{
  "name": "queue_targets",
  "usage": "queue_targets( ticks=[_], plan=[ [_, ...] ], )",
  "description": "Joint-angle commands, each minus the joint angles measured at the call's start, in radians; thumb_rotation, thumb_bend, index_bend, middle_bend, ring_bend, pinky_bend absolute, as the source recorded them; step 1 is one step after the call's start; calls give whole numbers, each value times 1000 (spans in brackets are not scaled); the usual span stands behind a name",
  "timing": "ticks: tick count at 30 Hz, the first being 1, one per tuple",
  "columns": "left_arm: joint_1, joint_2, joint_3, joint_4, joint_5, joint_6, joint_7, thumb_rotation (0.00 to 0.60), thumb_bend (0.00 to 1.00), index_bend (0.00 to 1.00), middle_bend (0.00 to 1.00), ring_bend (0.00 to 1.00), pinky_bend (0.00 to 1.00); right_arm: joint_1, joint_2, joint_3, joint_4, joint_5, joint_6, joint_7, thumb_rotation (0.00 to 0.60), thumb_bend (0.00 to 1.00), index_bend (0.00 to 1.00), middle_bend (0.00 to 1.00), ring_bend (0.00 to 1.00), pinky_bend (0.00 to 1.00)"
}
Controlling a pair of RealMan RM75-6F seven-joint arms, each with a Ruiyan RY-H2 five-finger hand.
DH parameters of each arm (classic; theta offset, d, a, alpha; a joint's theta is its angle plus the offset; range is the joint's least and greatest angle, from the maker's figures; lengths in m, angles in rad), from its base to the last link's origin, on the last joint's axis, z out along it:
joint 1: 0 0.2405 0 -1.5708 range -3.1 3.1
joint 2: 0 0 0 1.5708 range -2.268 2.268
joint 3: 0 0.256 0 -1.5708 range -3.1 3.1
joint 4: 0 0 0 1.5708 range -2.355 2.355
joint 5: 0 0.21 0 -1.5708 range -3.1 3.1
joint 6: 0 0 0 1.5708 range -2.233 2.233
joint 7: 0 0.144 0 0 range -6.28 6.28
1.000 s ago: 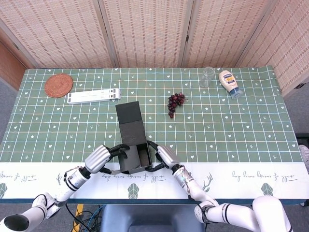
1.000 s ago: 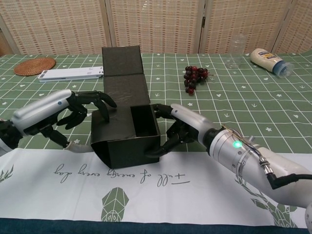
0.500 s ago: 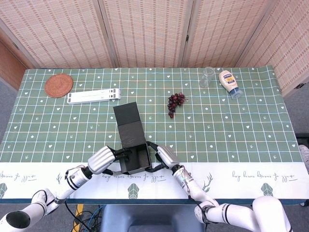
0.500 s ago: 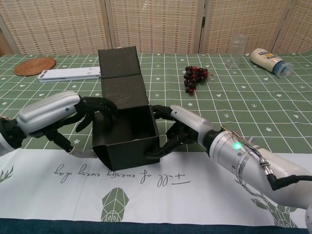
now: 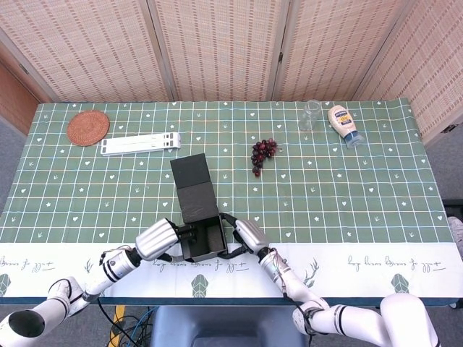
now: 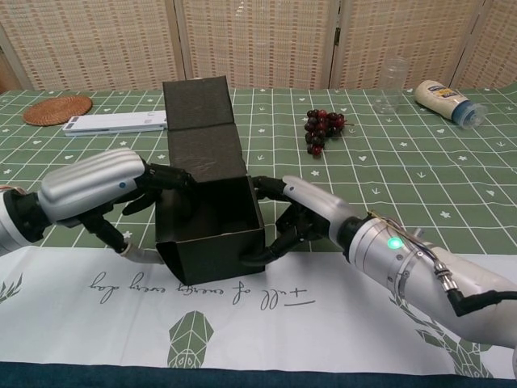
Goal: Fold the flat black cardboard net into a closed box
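The black cardboard box, partly folded with its walls up and its top open, stands near the front edge of the tabletop, a little left of centre, on the border between the green check and the white printed strip. Its long lid flap stands up from the back of the box. The left hand presses against the box's left wall, its fingers curled over the rim into the opening. The right hand clasps the right wall, dark fingertips touching the front right corner. Both hands thus grip the box between them.
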Motion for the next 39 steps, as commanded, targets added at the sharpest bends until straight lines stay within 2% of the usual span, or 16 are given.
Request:
queue_targets(
  ticks=[1, 4, 5, 11, 14, 18, 25, 30, 39],
  plan=[
    [1, -3, 5, 8, 3, 1, 10, 600, 92, 547, 373, 830, 888, -1, 1, -2, -1, 0, 0, -7, 600, 472, 350, 480, 920, 1000],
    [1, -7, 8, 17, 4, 4, 16, 600, 92, 551, 374, 752, 888, -3, 5, -4, -6, 1, -1, -17, 600, 492, 302, 478, 921, 1000],
    [1, -7, 8, 17, 3, 3, 15, 600, 91, 553, 377, 783, 888, -3, 7, -5, -7, 1, -1, -23, 600, 499, 285, 476, 921, 1000],
    [2, -14, 14, 28, 3, 3, 16, 600, 92, 576, 407, 800, 888, -4, 23, -6, -33, 12, -7, -66, 600, 515, 214, 464, 920, 1000],
    [2, -17, 17, 35, 4, 5, 16, 600, 91, 593, 430, 752, 888, -6, 27, -6, -42, 18, -6, -86, 600, 516, 210, 463, 920, 1000],
    [5, -23, 16, 41, 2, 16, 13, 600, 92, 633, 490, 757, 888, -8, 29, -8, -51, 24, -5, -103, 600, 517, 210, 463, 920, 1000],
    [12, -36, 17, 61, -1, 30, 6, 600, 91, 635, 508, 786, 882, -14, 27, -7, -59, 29, 1, -115, 600, 525, 210, 456, 920, 1000],
    [17, -52, 22, 76, -2, 31, -5, 600, 91, 673, 548, 817, 870, -17, 29, -9, -66, 30, 1, -123, 600, 530, 210, 431, 921, 1000],
    [24, -61, 18, 74, -17, 29, -43, 600, 91, 707, 564, 827, 792, -18, 30, -9, -72, 23, 5, -123, 600, 533, 210, 400, 920, 1000]
  ],
)
